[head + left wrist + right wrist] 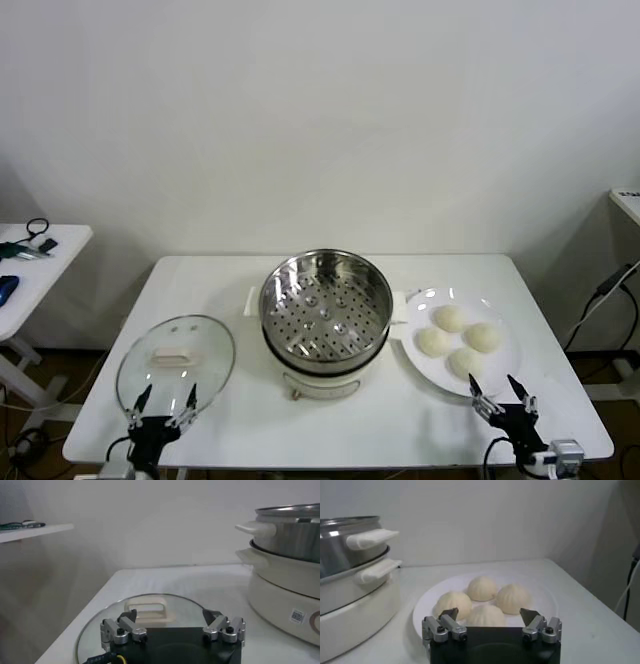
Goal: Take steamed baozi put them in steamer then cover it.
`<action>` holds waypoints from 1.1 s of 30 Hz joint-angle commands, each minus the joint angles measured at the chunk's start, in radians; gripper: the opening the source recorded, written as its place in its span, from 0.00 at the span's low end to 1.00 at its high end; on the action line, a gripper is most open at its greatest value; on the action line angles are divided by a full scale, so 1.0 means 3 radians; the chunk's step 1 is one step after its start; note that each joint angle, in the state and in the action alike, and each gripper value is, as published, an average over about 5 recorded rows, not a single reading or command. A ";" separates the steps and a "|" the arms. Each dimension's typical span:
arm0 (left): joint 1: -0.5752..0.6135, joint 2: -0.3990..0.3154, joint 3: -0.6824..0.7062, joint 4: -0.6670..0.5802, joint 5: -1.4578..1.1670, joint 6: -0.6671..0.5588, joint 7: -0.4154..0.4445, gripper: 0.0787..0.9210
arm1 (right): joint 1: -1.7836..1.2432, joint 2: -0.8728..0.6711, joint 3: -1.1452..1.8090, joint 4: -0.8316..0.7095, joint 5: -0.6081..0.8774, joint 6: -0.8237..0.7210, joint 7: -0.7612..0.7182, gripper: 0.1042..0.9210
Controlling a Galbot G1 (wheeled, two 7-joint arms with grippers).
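Four baozi sit bunched on a white plate at lower right of the head view, none yet in the steamer, which stands empty at centre, just beside the plate. The cover lies flat on the table at lower left. My right claw hangs spread wide at the plate's near edge, holding nothing; my left claw waits spread at the cover's near rim. To start well, I would take the nearest bun first, straddle it squarely, pinch softly so the dough keeps its shape, and avoid nudging its neighbours.
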 commanded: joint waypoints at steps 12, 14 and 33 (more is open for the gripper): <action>-0.0019 0.0058 0.0019 -0.0042 -0.0012 -0.0028 0.0002 0.88 | 0.3183 -0.2020 -0.1772 -0.0962 -0.0429 -0.1201 -0.1216 0.88; -0.0018 0.0056 0.0021 -0.0044 -0.0012 -0.0038 0.0001 0.88 | 0.3728 -0.2282 -0.2437 -0.1191 -0.0641 -0.1011 -0.1740 0.88; 0.0037 0.0042 0.0031 -0.0058 -0.0014 -0.0118 -0.0007 0.88 | 0.7237 -0.1572 -0.6551 -0.2773 -0.1280 0.0383 -0.4052 0.88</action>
